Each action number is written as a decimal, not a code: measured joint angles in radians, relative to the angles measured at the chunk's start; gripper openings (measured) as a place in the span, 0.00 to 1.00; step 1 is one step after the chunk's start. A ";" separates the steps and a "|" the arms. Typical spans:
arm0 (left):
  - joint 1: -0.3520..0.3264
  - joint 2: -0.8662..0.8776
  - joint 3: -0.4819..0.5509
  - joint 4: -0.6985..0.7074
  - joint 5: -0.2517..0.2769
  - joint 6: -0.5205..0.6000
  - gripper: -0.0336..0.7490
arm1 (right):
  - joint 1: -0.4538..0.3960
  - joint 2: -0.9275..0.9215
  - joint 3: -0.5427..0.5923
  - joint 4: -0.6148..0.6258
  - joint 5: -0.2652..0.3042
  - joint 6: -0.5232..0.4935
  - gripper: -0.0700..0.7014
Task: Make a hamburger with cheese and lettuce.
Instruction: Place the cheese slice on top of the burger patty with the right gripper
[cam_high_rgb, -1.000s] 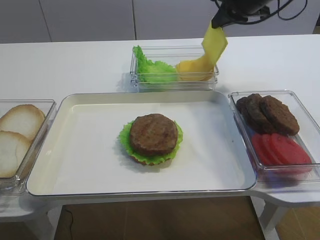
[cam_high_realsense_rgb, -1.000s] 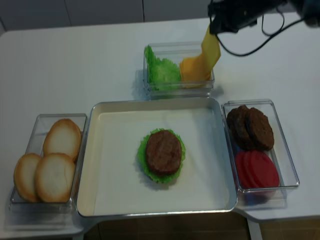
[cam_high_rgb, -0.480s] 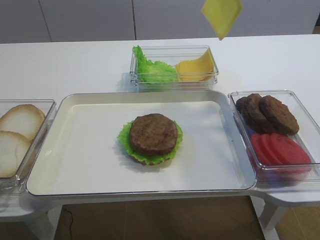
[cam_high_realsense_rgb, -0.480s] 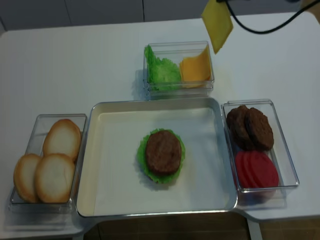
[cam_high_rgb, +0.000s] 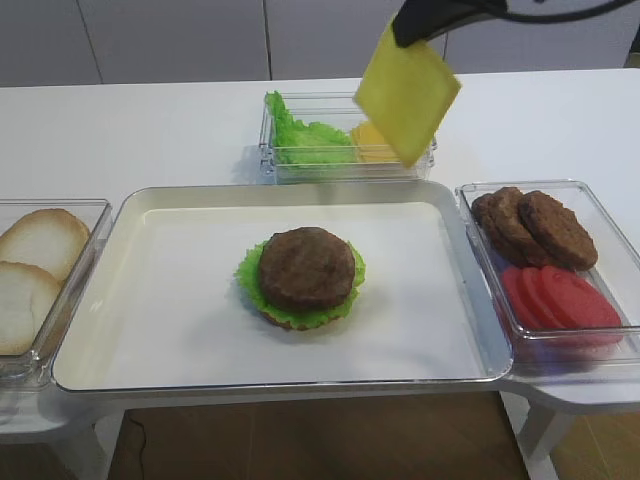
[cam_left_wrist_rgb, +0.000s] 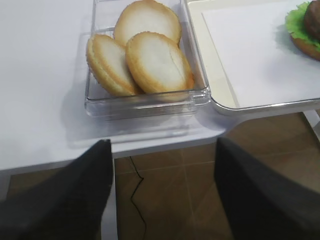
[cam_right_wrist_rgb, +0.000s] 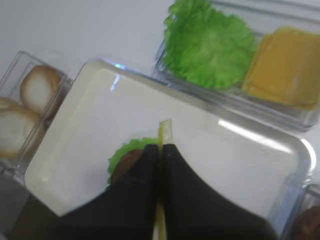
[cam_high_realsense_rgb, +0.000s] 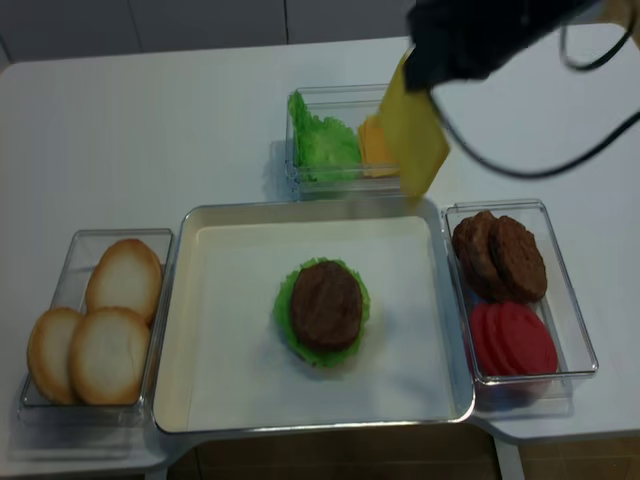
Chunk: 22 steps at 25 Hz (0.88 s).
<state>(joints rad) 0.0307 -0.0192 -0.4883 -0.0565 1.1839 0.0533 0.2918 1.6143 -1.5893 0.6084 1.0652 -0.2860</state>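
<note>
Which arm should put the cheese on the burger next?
The right. Its gripper is already shut on the cheese, hanging high by the cheese and lettuce bin. The left gripper is open and empty, off by the buns.

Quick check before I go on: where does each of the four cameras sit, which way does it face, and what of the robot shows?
Exterior high: front of the table, angled down at the tray; right gripper holding cheese.
Realsense: higher, steeper; same gripper and cheese.
Right wrist: above the tray, looking down past shut fingers at the hamburger.
Left wrist: low at the left edge, facing the buns; both fingers show.
All four show the tray and the hamburger.
</note>
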 joint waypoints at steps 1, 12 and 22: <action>0.000 0.000 0.000 0.000 0.000 0.000 0.64 | 0.029 -0.007 0.021 0.000 -0.002 0.002 0.13; 0.000 0.000 0.000 0.000 0.000 0.000 0.64 | 0.317 0.017 0.103 -0.002 -0.108 0.029 0.13; 0.000 0.000 0.000 0.000 0.000 0.000 0.64 | 0.416 0.147 0.103 -0.024 -0.146 0.054 0.13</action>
<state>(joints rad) 0.0307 -0.0192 -0.4883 -0.0565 1.1839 0.0533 0.7074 1.7617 -1.4862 0.5840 0.9196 -0.2319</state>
